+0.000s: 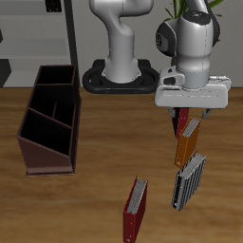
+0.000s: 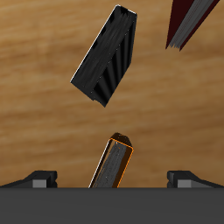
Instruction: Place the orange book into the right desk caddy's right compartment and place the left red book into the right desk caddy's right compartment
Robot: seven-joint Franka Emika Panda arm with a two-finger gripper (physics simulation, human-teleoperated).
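The orange book (image 1: 186, 147) stands tilted on the table, its upper end below the fingers of my gripper (image 1: 190, 121). In the wrist view the orange book (image 2: 114, 159) sits midway below my gripper (image 2: 114, 179), whose jaws are spread wide with a gap on each side, so it is open. The left red book (image 2: 189, 21), dark red, lies just beyond it. In the exterior view only a sliver of the left red book (image 1: 179, 121) shows behind the fingers. The right desk caddy (image 1: 51, 121), dark maroon with inner dividers, stands far across the table.
A grey-and-black striped book (image 1: 188, 180) stands right next to the orange one, nearer the table's front edge, and appears as the striped book (image 2: 106, 56) in the wrist view. A brighter red book (image 1: 136, 209) stands near the front edge, between the gripper and the caddy.
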